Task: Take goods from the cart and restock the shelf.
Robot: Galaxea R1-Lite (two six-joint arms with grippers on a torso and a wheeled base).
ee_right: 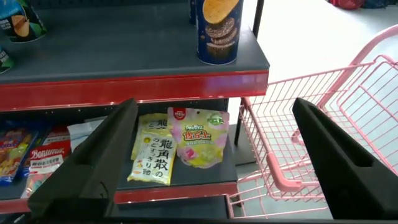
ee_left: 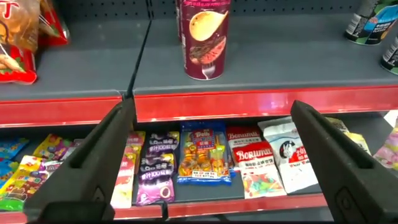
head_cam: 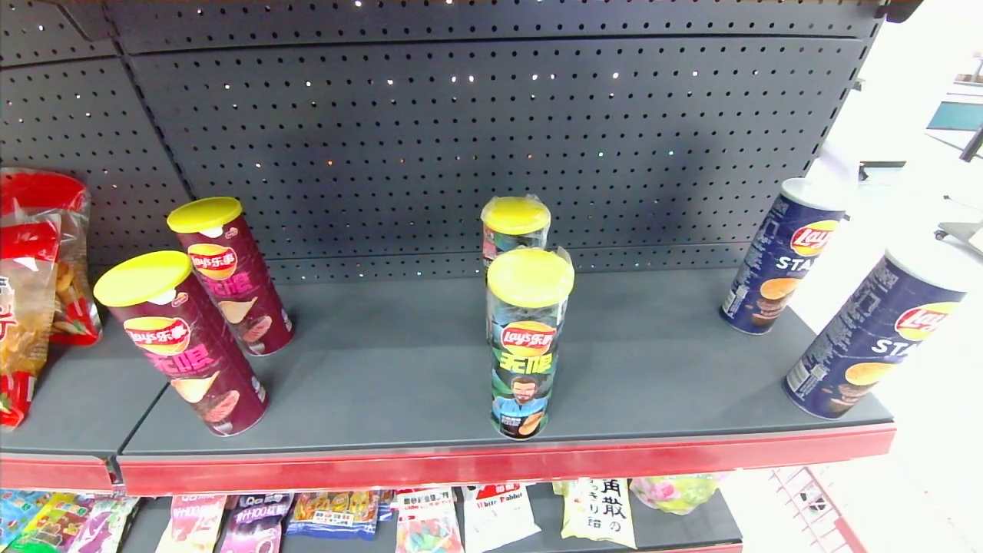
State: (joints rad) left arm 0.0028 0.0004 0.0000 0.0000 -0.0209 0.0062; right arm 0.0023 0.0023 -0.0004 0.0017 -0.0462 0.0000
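Left end effector (ee_left: 212, 104): fingers spread wide, nothing between them. It is held low in front of the shelf (head_cam: 384, 361), level with the lower shelf (head_cam: 676, 530) and its row of sachets (ee_left: 199, 152).

Right end effector (ee_right: 216, 102): fingers likewise apart and bare, at the shelf's right end. The pink cart (ee_right: 311, 124) stands just beside that corner. I cannot tell what goods lie in it.

Stock on the shelf, all upright with lids up:
- two maroon cans (head_cam: 180, 338) at the left, one behind the other
- green can (head_cam: 530, 338) at the front lip in the middle, with a second green can (head_cam: 514, 223) close behind it
- two navy cans (head_cam: 875, 330) at the right end, front and back
- snack bags (head_cam: 31, 292) on the neighbouring bay, far left

Reading of the layout: each flavour forms its own front-to-back file with labels facing outward, so shoppers read the front can and the reserve sits behind. The three files stand well apart, with grey shelf between them. Those gaps are presumably where new stock goes.

Reading of the arms: neither holds goods, so I judge that a pick from the cart is the step in hand. The right arm is nearer the cart and looks the likelier one to go. New cans should land upright, clear of the standing ones, since they are tall and narrow and would tip at a nudge.
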